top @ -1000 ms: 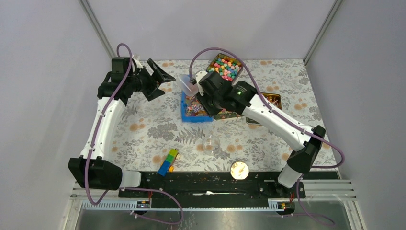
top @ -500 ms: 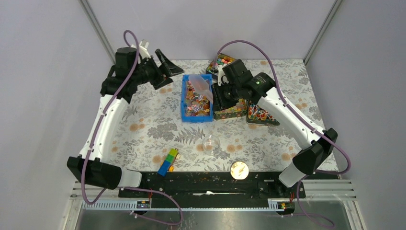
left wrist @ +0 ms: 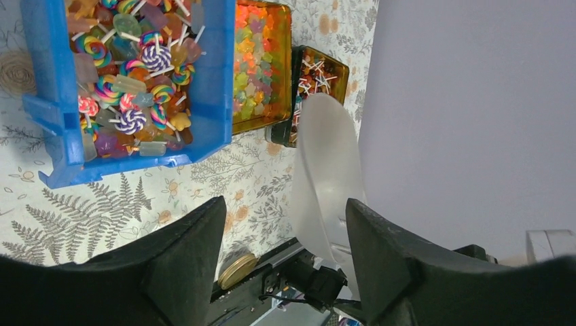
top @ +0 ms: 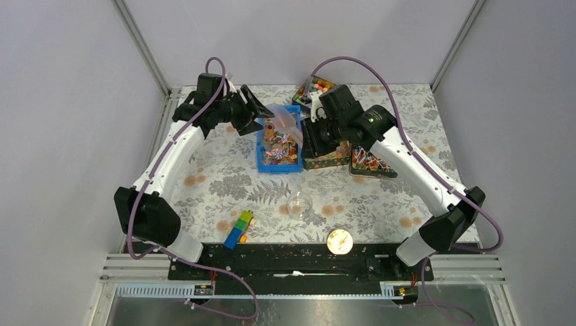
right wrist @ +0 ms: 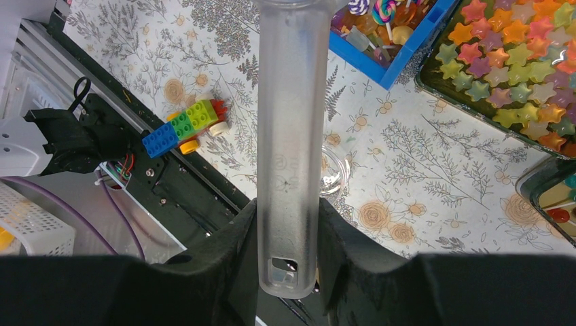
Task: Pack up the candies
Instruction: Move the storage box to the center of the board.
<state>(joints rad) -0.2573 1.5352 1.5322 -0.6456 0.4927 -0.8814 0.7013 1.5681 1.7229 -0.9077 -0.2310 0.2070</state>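
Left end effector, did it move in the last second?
Yes. In the top view the left end effector slid rightward, ending close beside the blue bin's left wall.

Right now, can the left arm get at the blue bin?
Probably yes. The open left gripper sits at the far left corner of the bin with nothing between. The scoop in the right gripper hangs over the far half, so the near half is freer.
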